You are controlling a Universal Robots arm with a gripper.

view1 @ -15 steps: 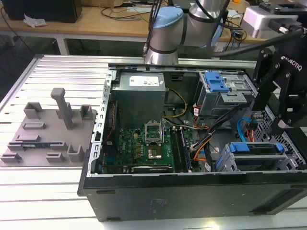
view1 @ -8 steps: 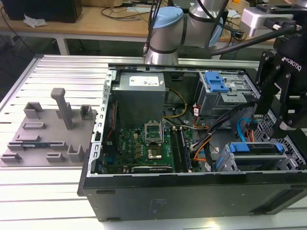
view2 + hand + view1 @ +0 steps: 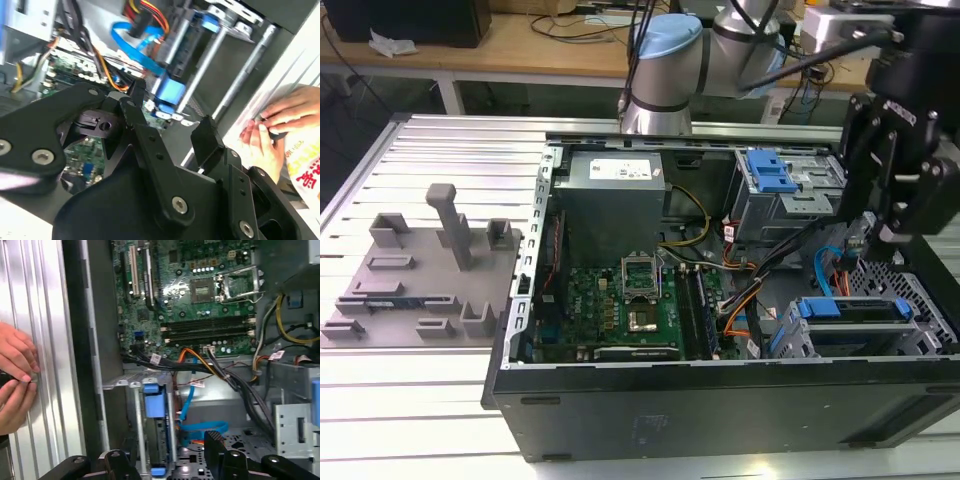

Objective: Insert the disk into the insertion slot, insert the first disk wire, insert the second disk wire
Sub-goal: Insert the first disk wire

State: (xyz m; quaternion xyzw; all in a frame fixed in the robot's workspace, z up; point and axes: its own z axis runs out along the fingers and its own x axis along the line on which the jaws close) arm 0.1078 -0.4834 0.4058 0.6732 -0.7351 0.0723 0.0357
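The disk (image 3: 154, 405) sits in its slot (image 3: 136, 412) close below my hand (image 3: 165, 449), which is wide and empty, and the loose blue cable (image 3: 202, 429) beside it could snag a finger if I descend carelessly.

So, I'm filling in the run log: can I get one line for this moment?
gripper: open, empty, over disk | disk: in insertion slot | blue cable: beside disk, connection unclear | hand: beside case

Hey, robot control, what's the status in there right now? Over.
Gripper open, empty, over the disk. Disk sits in the drive cage. Blue cable looped alongside. Person's hand on the table beside the case.
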